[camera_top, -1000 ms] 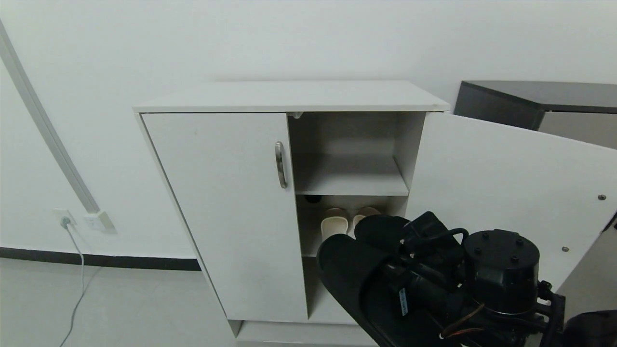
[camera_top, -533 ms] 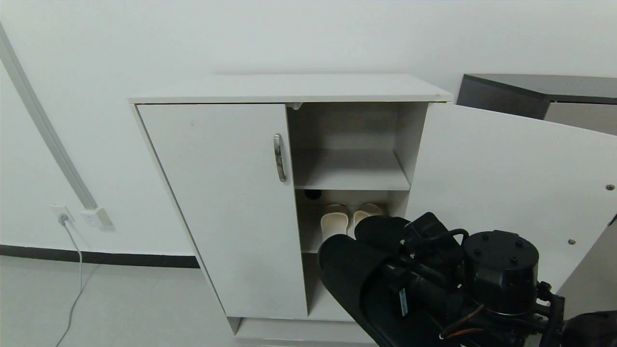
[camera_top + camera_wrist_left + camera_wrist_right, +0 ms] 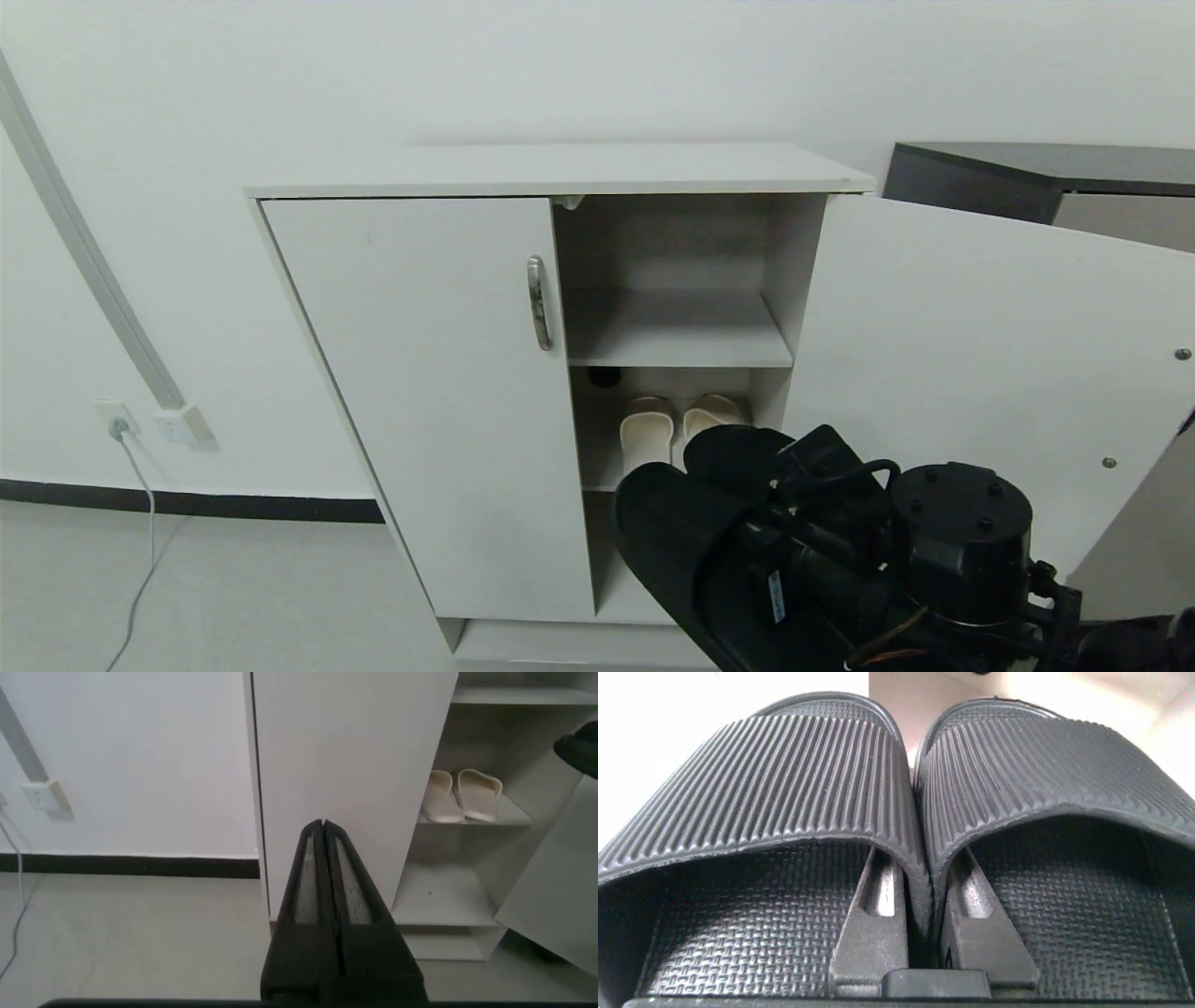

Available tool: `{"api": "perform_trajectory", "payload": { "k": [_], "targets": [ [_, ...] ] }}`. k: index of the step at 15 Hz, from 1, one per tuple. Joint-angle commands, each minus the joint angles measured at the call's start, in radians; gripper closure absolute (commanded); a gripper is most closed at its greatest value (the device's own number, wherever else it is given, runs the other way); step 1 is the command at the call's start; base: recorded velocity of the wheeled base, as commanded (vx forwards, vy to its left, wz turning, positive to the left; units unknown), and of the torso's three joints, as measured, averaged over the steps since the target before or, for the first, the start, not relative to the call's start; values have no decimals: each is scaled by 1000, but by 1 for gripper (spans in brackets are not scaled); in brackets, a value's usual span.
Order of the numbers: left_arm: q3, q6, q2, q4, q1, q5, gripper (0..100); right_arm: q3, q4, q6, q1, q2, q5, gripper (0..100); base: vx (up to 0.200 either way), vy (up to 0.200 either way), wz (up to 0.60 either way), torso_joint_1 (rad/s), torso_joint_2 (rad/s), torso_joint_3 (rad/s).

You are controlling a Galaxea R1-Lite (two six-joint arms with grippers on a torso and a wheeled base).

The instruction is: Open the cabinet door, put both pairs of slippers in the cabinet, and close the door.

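Already the door [image 3: 980, 373] is open, white slippers [image 3: 677, 429] inside; my right pincer [image 3: 924, 910] grips the black pair [image 3: 686, 523], not yet placed.

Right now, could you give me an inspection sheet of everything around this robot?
Surface: grey floor, with the cabinet standing on it.
Job's things: right door open, left door shut; white slippers on the middle shelf; black slippers held in front of the opening.
Clutter: nothing seen.
Grippers: right gripper shut on black slippers; left gripper shut, empty.
Cables: grey cable hangs from wall socket.
Surroundings: white wall, slanted trunking, dark furniture.
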Motion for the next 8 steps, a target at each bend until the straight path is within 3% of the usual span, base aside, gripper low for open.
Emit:
{"api": "perform_trajectory", "payload": {
  "k": [1, 5, 8],
  "targets": [
    [0, -2, 1, 0, 0, 1, 100, 1, 2, 0, -1, 3, -1, 100, 0, 0, 0, 0, 0, 0],
    [0, -2, 1, 0, 0, 2, 100, -8, -2, -1, 6, 23, -16, 100, 0, 0, 0, 0, 0, 0],
    [0, -2, 1, 0, 0, 2, 100, -122, 20, 26, 71, 106, -266, 100, 0, 0, 0, 0, 0, 0]
  ]
}}
